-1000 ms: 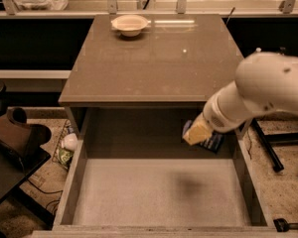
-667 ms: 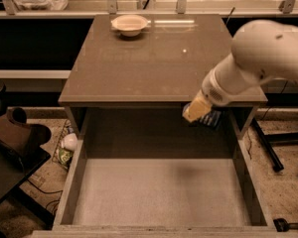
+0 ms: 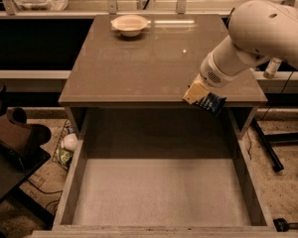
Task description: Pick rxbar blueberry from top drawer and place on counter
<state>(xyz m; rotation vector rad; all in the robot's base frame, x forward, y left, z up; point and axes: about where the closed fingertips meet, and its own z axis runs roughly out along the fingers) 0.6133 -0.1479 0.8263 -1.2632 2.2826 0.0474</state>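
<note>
At the counter's front right edge, the gripper (image 3: 198,97) hangs just over the lip. Its fingers are pinched on the rxbar blueberry (image 3: 211,103). The bar's dark wrapper pokes out down-right of the tan pad, tilted, with one corner lowest.

The bar is airborne, about over the seam between the counter (image 3: 139,63) and the top drawer (image 3: 72,182). As far as I can tell it touches neither. The drawer is pulled open below.

My read: the bar is out of the drawer and over the counter edge, so placement is next.

How to do it well:
- Go inward first. A release here risks the bar catching the lip and dropping back into the drawer.
- Aim for bare counter in the right-centre area. The bowl (image 3: 130,24) sits at the back left, well apart, so it's no conflict.
- Level the wrist so the bar meets the surface flat, not corner first.
- Descend slowly and open only once the bar is touching or just above. The top looks glossy, so a dropped bar will likely skid.
- Lift straight up after release. Don't sweep sideways, or the pad may drag the wrapper.
</note>
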